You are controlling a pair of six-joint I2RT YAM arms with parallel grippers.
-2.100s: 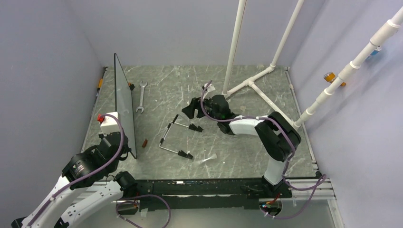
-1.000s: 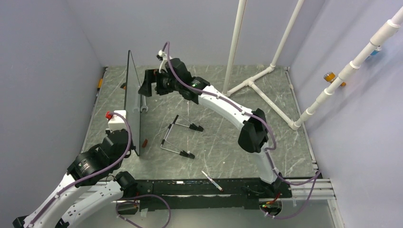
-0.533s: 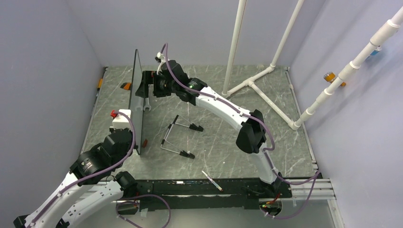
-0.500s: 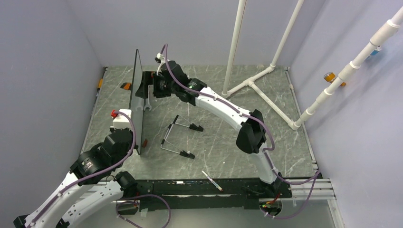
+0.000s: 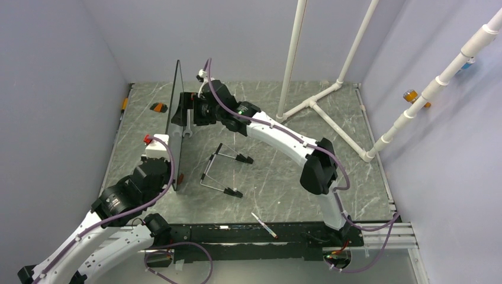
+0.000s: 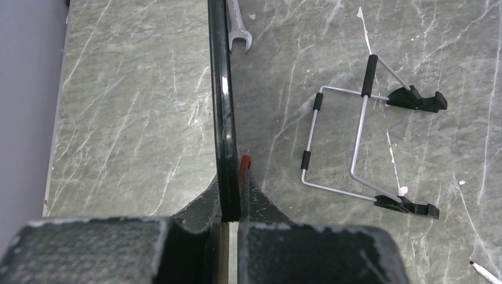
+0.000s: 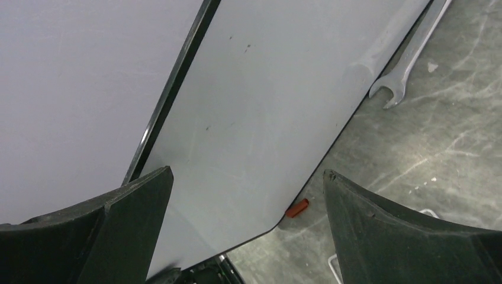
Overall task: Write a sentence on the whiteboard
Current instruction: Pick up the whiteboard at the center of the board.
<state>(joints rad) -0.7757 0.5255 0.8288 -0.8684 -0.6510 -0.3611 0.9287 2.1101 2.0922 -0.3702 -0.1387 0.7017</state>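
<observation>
The whiteboard stands on its edge at the left of the table and shows edge-on from above. My left gripper is shut on its near rim; in the left wrist view the dark rim runs straight between my fingers. My right gripper is open beside the board's far part. In the right wrist view its fingers stand wide apart in front of the white face. No sentence shows on that face.
A wire stand lies right of the board. A wrench lies by its foot, with a small red cap nearby. A marker lies at the front edge. White pipes stand at the back right.
The left arm has shifted the upright board to the right. The right gripper has risen and moved left to the board's far part.
</observation>
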